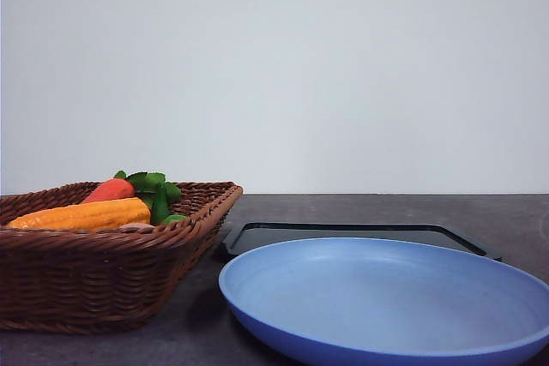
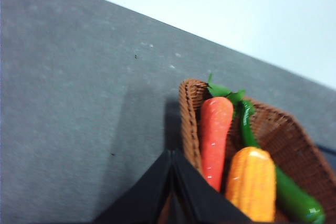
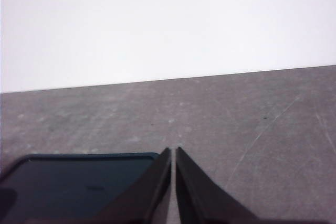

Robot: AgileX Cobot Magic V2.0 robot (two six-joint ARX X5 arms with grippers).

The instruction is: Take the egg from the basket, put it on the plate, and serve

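The brown wicker basket (image 1: 103, 280) stands at the front left of the table. A thin brownish-pink sliver of the egg (image 1: 137, 225) peeks over its rim under the corn. The light-blue plate (image 1: 386, 297) lies empty at the front right. In the left wrist view my left gripper (image 2: 172, 153) is shut with nothing in it, its tips over the table just beside the basket's end wall (image 2: 189, 124). My right gripper (image 3: 173, 150) is also shut and empty, hovering over the dark table beside the tray's corner.
An orange-red carrot (image 2: 215, 129), a yellow corn cob (image 2: 252, 182) and a green pepper (image 2: 294, 198) lie in the basket. A flat black tray (image 1: 343, 233) lies behind the plate, its corner (image 3: 73, 182) near the right fingers. Bare grey tabletop (image 2: 79, 119) stretches beyond the basket.
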